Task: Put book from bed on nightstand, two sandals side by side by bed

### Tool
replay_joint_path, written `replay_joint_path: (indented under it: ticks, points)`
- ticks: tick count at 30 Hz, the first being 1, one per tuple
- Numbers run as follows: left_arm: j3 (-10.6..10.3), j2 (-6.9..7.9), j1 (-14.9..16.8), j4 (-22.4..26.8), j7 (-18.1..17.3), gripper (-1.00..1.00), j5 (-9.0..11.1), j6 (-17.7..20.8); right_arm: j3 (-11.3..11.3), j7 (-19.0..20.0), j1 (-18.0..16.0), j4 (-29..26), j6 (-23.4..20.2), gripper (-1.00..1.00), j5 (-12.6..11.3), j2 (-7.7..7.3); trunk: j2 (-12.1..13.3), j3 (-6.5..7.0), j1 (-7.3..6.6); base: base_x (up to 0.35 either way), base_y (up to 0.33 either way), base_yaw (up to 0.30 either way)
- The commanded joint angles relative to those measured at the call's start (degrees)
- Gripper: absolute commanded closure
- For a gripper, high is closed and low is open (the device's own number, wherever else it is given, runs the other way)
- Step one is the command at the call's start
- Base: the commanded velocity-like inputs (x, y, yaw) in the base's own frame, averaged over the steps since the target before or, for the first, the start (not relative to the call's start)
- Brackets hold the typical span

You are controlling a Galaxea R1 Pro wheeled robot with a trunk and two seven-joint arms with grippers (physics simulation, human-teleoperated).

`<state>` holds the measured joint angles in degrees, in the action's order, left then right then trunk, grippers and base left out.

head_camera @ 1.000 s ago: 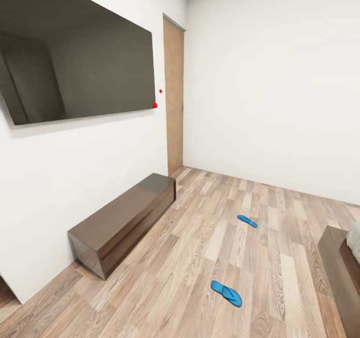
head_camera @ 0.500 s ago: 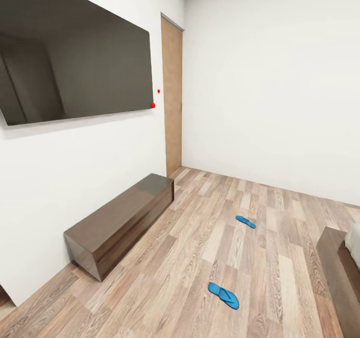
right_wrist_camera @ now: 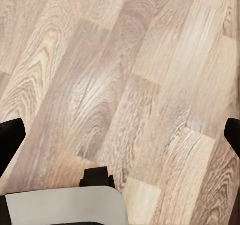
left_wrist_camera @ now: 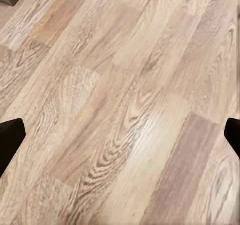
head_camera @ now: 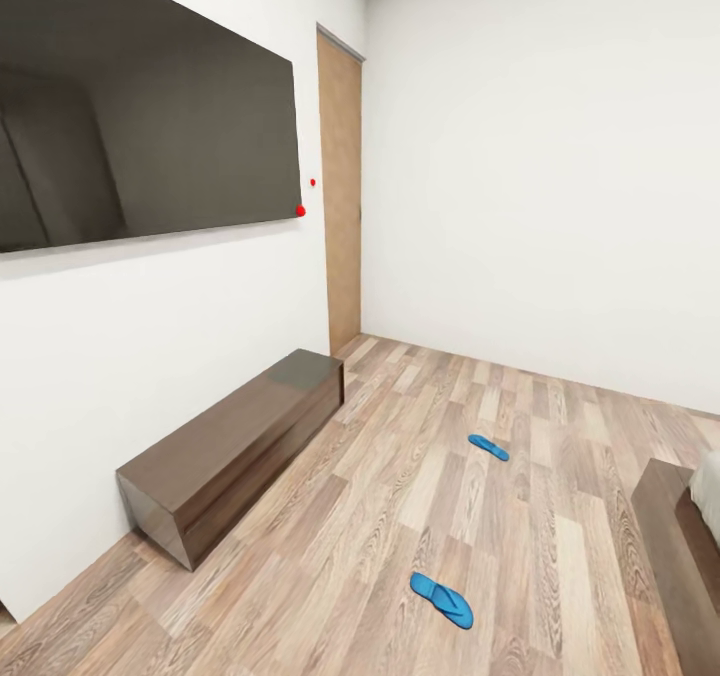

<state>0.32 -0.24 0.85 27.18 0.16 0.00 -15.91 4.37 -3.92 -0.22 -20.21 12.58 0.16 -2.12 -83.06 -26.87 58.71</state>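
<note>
Two sets of dark fingers, the left gripper (left_wrist_camera: 120, 137) and the right gripper (right_wrist_camera: 120, 135), are seen spread wide over bare plank floor (left_wrist_camera: 125, 85), nothing held between them. Nearest in the head view, one blue flip-flop (head_camera: 441, 599) lies on the floor; a corner of the bed (head_camera: 685, 546) is glimpsed at the right edge, what appears to be its mattress barely showing. Further off, the second flip-flop (head_camera: 488, 447) lies well apart from the first. A long low bench (head_camera: 235, 446) is set against the wall under the black screen (head_camera: 140, 131). The book cannot be located from here. A flat sandal could be run over by the base or pushed away by a shallow grasp.
</note>
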Motion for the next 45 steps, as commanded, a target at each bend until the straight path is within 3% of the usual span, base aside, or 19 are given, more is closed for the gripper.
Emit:
replay_joint_path:
  ticks: [1, 25, 45]
  points:
    - [0.03, -0.01, 0.03, -0.02, 0.02, -1.0, 0.0, -0.17, 0.11, 0.0, -0.03, 0.03, 0.17, -1.0, 0.02, 0.01, -0.02, -0.06, 0.02, 0.187, -0.194, 0.0]
    - [0.03, -0.01, 0.02, -0.02, 0.02, -1.0, 0.0, -0.24, 0.15, 0.01, -0.01, 0.08, 0.11, -1.0, 0.02, -0.16, -0.02, -0.06, 0.02, 0.032, -0.032, -0.003]
    - [0.03, -0.02, 0.02, -0.02, 0.02, -1.0, 0.0, -0.26, 0.1, 0.0, -0.03, 0.08, 0.15, -1.0, 0.02, -0.08, -0.02, -0.06, 0.02, 0.0, 0.0, -0.135]
